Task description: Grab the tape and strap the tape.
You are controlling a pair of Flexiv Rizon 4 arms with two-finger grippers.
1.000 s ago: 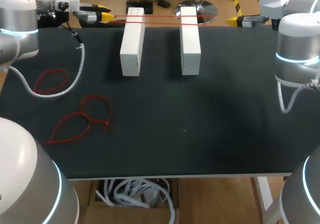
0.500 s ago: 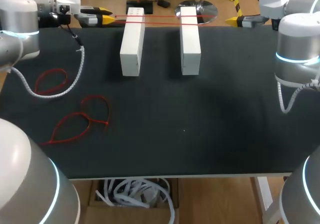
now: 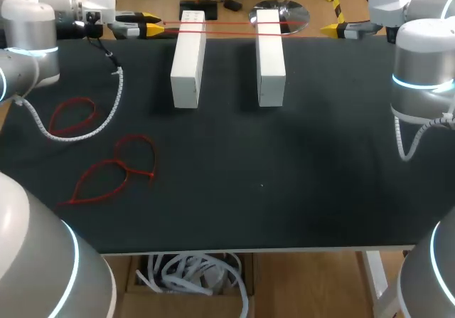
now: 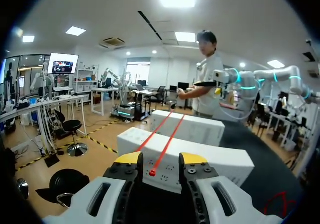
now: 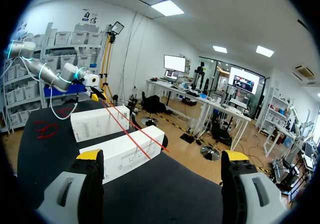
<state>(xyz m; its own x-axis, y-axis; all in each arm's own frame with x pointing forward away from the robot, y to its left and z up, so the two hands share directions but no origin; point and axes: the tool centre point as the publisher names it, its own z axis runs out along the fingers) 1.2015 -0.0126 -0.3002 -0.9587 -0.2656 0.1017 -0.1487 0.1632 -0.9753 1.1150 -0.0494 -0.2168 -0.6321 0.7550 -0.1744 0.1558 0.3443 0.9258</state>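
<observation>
Levels left arm (image 3: 32, 19) along tabletop's (image 3: 284, 190) far edge, left jaws astride red tape's (image 3: 227, 24) end; cannot tell if clamped. Holds right jaws splayed, short of tape crossing both white boxes (image 3: 188, 65).

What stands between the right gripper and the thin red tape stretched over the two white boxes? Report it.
Nothing visible. The open right gripper faces the thin red tape, which ends just past the nearer white rectangular box; only bare space lies between.

Bright overhead light, soft shadows
</observation>
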